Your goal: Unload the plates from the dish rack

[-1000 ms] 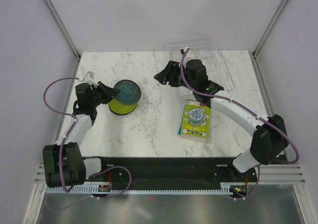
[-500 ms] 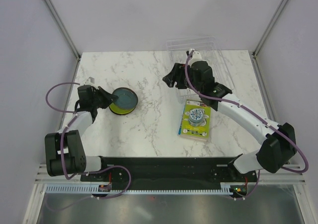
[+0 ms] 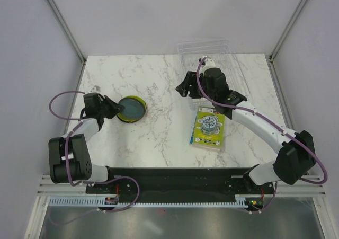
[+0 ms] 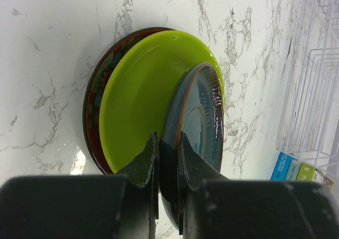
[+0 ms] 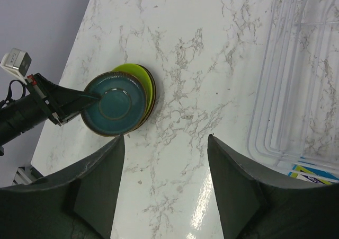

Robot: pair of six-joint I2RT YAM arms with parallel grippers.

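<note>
Item: teal plate (image 3: pixel 133 107), round, so with no long axis; hollow face up, lying on top of a stack at about 9 o'clock from the middle of the marble table (image 3: pixel 159 80). In the left wrist view it sits shifted off-centre and seems slightly tilted over the lime green plate (image 4: pixel 137 98), which in turn lies on the red patterned plate (image 4: pixel 94 97). Holder: left gripper (image 3: pixel 117 108), pinched closed on the teal plate's rim at the plate's 9 o'clock side, one finger above and one below. The left arm lies low along the table's left side, forearm running toward 12 o'clock and wrist turned to aim at 3 o'clock. Second unit: right gripper (image 3: pixel 183 88), jaws spread wide and empty, hovering over bare table between the stack and the dish rack (image 3: pixel 237 76). The right arm sweeps from its base at 5 o'clock toward 11 o'clock and passes above a green-yellow package (image 3: pixel 207 126). Rack: clear, at about 1 o'clock on the table, and no plate shows in the part visible.
</note>
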